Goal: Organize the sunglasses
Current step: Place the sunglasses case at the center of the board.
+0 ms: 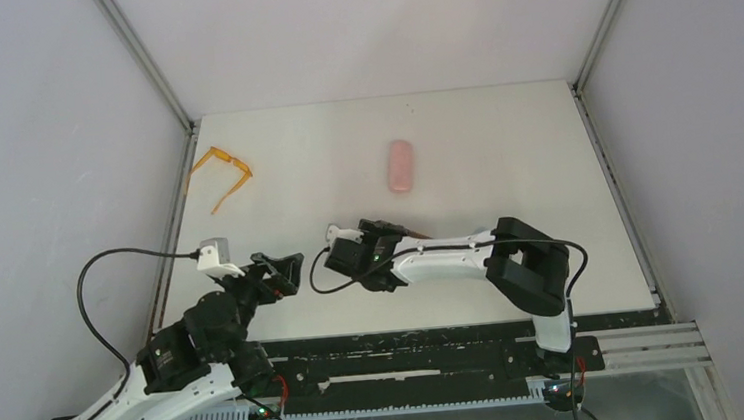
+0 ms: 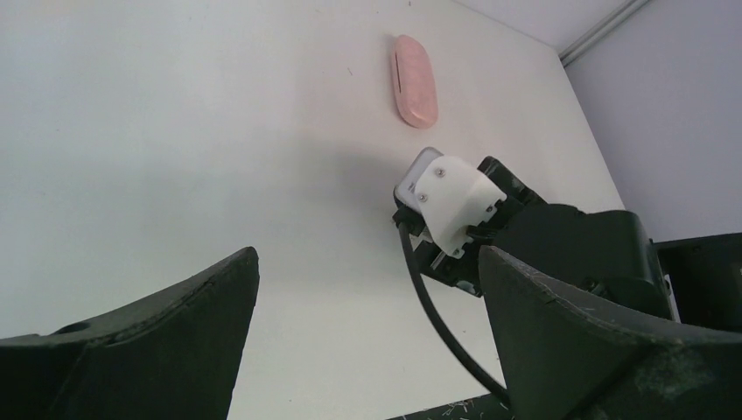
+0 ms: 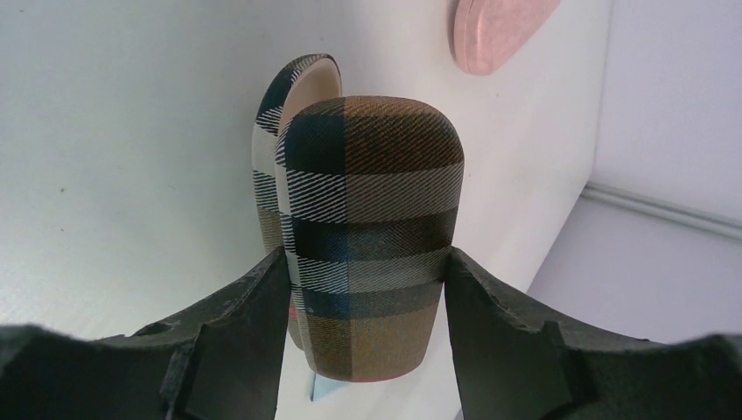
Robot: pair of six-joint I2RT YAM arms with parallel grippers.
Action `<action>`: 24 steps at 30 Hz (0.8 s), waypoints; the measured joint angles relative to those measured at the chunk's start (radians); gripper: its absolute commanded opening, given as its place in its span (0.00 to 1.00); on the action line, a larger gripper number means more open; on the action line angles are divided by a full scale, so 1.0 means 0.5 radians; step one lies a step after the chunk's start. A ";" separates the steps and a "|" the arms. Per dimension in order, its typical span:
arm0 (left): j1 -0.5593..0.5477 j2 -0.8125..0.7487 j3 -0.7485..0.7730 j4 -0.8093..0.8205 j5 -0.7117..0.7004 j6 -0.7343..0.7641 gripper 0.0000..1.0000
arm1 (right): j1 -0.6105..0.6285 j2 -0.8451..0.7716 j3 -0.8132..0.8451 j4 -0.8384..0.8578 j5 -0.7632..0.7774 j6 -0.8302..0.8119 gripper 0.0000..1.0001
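Right hand (image 3: 363, 267) clamps plaid case (image 3: 372, 175); left hand (image 2: 367, 258) gapes wide; pink case (image 1: 401, 166), orange sunglasses (image 1: 239, 166) beyond.

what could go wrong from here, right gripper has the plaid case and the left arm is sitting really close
1. The plaid case, pinched by the right gripper, looks ajar. It may slip or snap shut.
2. The left gripper, open and empty, sits close to the right arm. A move by either could make them collide.
3. The orange sunglasses lie at the far left edge of the table, likely awkward to grasp cleanly.
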 measured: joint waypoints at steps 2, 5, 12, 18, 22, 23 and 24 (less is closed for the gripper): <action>0.000 -0.010 0.000 -0.017 -0.011 0.000 0.99 | 0.023 0.020 -0.031 0.085 0.018 -0.072 0.48; 0.000 -0.030 0.000 -0.031 -0.024 0.000 0.99 | 0.056 0.020 -0.066 0.182 0.037 -0.158 0.61; 0.000 -0.066 0.000 -0.046 -0.034 0.000 0.99 | 0.111 -0.020 -0.127 0.269 -0.015 -0.214 0.85; 0.000 -0.067 0.000 -0.065 -0.033 0.000 0.99 | 0.147 -0.155 -0.224 0.268 -0.057 -0.182 0.88; 0.000 -0.066 0.000 -0.066 -0.031 -0.001 0.99 | 0.183 -0.327 -0.254 0.204 -0.146 -0.061 0.87; 0.000 -0.064 0.000 -0.065 -0.028 -0.001 0.99 | 0.186 -0.381 -0.254 0.188 -0.179 -0.011 0.86; 0.000 -0.056 0.000 -0.063 -0.026 -0.001 0.99 | 0.188 -0.444 -0.255 0.167 -0.207 0.043 0.84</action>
